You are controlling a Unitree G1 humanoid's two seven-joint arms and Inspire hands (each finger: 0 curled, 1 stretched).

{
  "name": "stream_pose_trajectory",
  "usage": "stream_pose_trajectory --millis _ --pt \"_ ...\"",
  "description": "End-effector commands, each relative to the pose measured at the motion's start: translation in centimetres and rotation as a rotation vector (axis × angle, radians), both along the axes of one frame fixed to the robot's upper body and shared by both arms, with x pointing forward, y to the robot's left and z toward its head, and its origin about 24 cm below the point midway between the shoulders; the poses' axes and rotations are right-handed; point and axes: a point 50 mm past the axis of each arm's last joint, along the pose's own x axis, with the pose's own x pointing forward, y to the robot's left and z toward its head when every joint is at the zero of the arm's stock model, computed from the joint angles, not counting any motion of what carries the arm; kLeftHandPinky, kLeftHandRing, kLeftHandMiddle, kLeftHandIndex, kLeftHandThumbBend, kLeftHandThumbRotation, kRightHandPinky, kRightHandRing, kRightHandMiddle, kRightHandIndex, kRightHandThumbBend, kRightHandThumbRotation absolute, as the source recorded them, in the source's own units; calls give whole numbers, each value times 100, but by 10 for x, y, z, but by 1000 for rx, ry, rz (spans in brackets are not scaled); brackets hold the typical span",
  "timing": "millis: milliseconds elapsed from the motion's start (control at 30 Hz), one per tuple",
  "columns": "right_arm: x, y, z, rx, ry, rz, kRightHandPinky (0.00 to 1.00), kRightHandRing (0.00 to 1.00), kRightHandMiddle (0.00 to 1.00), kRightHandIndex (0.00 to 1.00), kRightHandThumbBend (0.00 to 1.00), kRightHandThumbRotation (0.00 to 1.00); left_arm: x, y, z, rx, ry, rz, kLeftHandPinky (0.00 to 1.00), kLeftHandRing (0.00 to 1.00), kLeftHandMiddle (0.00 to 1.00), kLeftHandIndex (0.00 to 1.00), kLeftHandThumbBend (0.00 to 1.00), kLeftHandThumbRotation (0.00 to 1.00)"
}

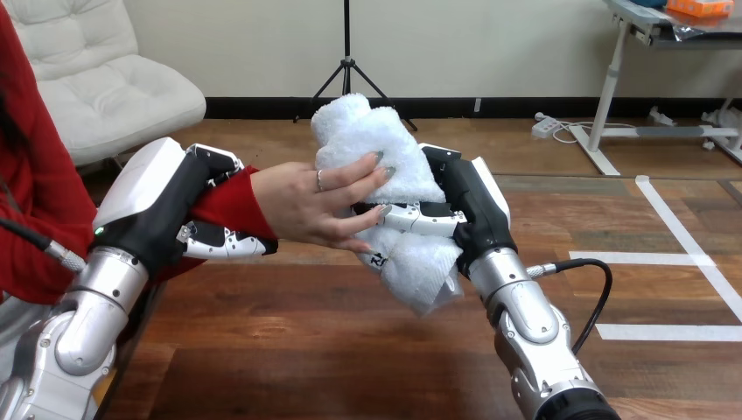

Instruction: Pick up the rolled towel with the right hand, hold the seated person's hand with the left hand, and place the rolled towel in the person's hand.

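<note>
The fluffy white rolled towel (367, 140) is clasped by the right hand (459, 206) against the person's hand (306, 206) — its red-sleeved wrist (229, 206) gripped steady by the left hand (188, 219).

One towel (372, 144), one person's hand (306, 206) — two robot hands, left (166, 206) and right (472, 206).

The brown wooden table (332, 350) is bare low down between the two silver arms, so a hand could pass there. Higher up the middle is blocked: the white fluffy rolled towel (376, 140) sits in the curled fingers of the black-and-white right hand (472, 206), and the person's hand (306, 206) lies against it with no gap. The left hand (162, 210) is wrapped round the red-sleeved wrist, closing off the left side.
</note>
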Motion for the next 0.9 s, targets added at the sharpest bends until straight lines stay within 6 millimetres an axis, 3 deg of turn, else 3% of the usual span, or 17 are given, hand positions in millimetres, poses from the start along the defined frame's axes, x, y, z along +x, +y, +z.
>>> stream_pose_trajectory --millis 0,333,867 --pt "3 9 16 -9 -71 61 33 40 45 46 79 9 12 -14 65 -61 -260 -69 29 33 40 39 64 0" --pt "3 5 15 -16 -67 67 33 39 44 47 77 17 9 -12 63 -73 -267 -78 30 34 40 39 61 2" --pt "4 -1 12 -68 -35 83 34 42 48 50 79 22 7 -8 59 -95 -277 -71 30 34 40 40 52 20"
